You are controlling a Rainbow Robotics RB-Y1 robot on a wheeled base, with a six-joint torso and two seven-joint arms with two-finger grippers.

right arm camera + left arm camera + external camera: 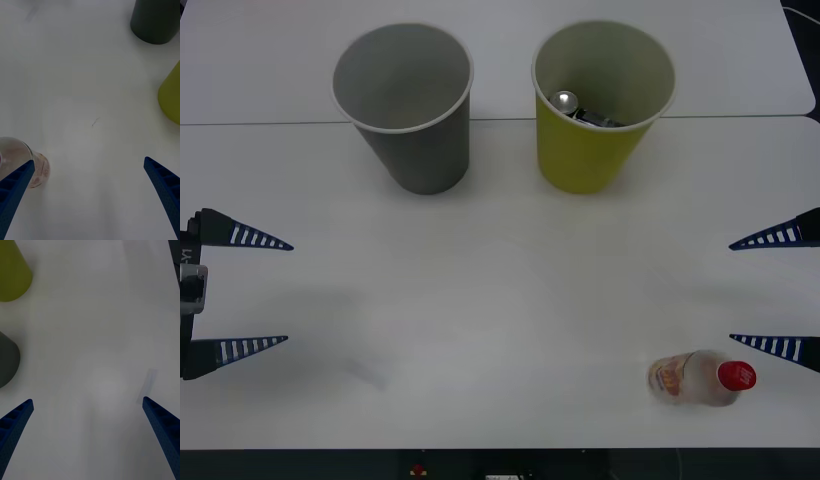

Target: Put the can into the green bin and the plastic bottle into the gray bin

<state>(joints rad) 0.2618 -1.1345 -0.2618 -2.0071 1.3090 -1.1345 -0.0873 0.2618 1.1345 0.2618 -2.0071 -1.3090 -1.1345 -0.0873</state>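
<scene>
- Here the shiny-ended can (572, 104) lies inside the tapered green bin (590, 160).
- Left of the green bin stands the gray bin (425, 150).
- The clear plastic bottle (700, 378) stands on the smooth white worktop (500, 300), nearer than the green bin, just beside the right claw (778, 292), fingers apart.
- The left claw (242, 292) is also spread.

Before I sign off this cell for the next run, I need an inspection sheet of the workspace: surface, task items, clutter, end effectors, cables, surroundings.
Surface: white table, faint scuff marks.
Task items: the can lies inside the green bin; the gray bin stands upright with nothing seen inside; the plastic bottle stands upright near the front edge, red cap on top.
Clutter: nothing seen.
End effectors: left end effector open at the table's left side; right end effector open at the right, one finger close beside the bottle.
Cables: a thin white cable off the table at the back right corner.
Surroundings: a second white tabletop behind the bins.
</scene>
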